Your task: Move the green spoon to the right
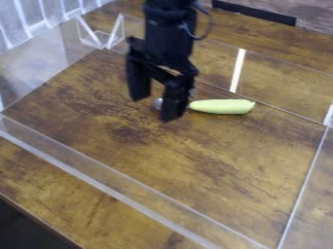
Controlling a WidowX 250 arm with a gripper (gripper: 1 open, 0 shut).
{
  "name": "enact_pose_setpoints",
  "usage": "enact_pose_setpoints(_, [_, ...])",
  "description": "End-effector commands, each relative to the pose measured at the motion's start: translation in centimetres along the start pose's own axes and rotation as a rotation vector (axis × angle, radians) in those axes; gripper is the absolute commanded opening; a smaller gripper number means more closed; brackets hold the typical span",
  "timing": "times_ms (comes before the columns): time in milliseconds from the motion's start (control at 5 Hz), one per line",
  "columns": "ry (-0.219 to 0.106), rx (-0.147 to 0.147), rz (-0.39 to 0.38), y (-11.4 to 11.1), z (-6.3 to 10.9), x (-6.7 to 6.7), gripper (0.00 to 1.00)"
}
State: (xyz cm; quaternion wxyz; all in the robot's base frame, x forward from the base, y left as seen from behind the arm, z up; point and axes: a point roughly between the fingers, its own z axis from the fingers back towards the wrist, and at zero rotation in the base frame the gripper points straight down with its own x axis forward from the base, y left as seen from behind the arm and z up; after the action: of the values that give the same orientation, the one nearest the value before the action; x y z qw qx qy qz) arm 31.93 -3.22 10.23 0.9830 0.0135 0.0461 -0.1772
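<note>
While pointing straight down, the gripper [154, 96] stands with fingers apart, empty, directly over the bowl end of the green spoon [221, 106]. Spoon lies flat on the scuffed wooden table [117, 146], inside clear acrylic walls [156, 190].

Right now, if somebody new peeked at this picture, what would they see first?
First, the big black robot hand in the middle, pointing straight down with its fingers open. Right beside it lies the green spoon on the brown wooden table, its shiny end tucked behind one finger. A thin pale edge of the clear acrylic wall shows farther back on the right.
</note>
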Motion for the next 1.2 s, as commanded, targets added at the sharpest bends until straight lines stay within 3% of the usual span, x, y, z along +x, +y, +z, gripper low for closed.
enact_pose_setpoints(0, [-0.084, 0.068, -0.221, -1.1, 1.3, 3.1, 1.00])
enact_pose_setpoints(200, [-0.107, 0.107, -0.370, -1.8, 0.9, 5.5, 1.00])
enact_pose_setpoints(400, [-0.119, 0.131, -0.468, -2.1, 0.5, 7.2, 1.00])
enact_pose_setpoints(600, [-0.123, 0.134, -0.512, -1.2, -0.3, 9.5, 1.00])
enact_pose_setpoints(1000, [-0.121, 0.119, -0.406, -0.4, -1.0, 12.4, 1.00])
